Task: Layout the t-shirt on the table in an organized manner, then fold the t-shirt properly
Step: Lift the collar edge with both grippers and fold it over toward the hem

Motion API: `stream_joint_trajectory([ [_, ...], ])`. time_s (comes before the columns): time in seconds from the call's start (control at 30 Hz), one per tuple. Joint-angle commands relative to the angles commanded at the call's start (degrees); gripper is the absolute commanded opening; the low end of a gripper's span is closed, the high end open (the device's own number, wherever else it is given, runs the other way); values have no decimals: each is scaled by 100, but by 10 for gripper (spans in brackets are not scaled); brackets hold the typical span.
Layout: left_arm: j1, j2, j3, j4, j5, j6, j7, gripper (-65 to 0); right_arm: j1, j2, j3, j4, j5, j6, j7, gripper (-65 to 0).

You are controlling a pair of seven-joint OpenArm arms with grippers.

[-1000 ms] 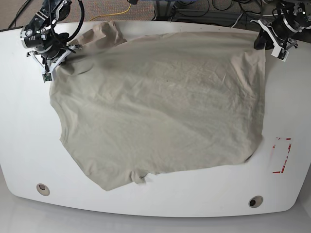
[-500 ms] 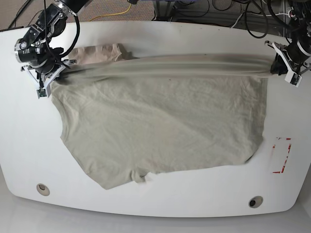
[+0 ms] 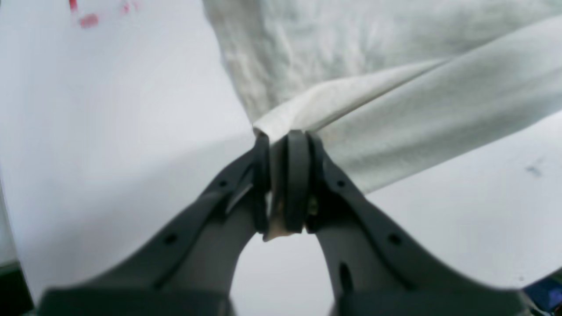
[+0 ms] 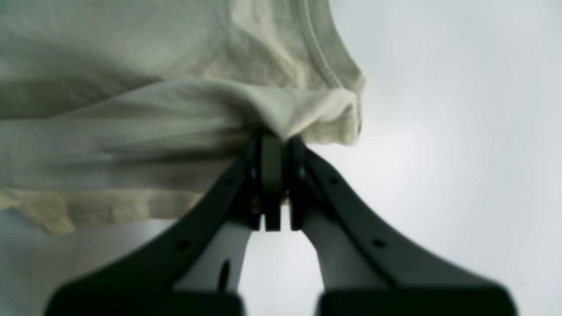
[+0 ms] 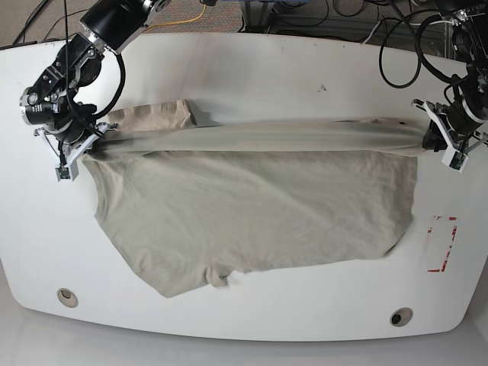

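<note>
Two tools stretch the far edge of the t-shirt (image 5: 252, 206) taut between them, folding it forward over the worktop (image 5: 252, 76).

Most of the shirt lies flat on the white worktop, nearer the camera than both tools; only the far edge is lifted into a tight ridge running straight from one tool to the other, probably so the fold lands even. One sleeve lies bunched just beyond the right tool (image 5: 72, 149), and a red tape mark (image 5: 441, 244) sits in front of the left tool (image 5: 442, 145). Both arms reach in from the far side, wrists tipped down. Each tool is clamped tight on a pinch of cloth, as both wrist views show.
</note>
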Motion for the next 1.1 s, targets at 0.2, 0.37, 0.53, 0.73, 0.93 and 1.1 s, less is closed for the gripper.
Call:
stream_joint_trajectory([
  [0.2,-396,0,35,-448,9,0,-9,-608,255,0,0,-598,0,0,404,-644],
  [0.37,-624,-26,185,-765,9,18,-9,-607,457,167,-141,-1081,-18,0,501,-642],
  [0.53,-695,-53,220,-967,79,26,-9,-525,545,448,-484,-1310,-18,0,510,-534],
  [0.73,-791,-62,211,-967,501,35,-9,-282,484,475,-484,-949,-9,0,466,-212],
  [0.93,-905,-202,202,-958,545,26,0,-272,114,457,-492,-369,44,0,185,-105],
  [1.1,-993,-457,193,-941,536,0,0,-272,-448,334,-501,-9,53,0,70,-105],
])
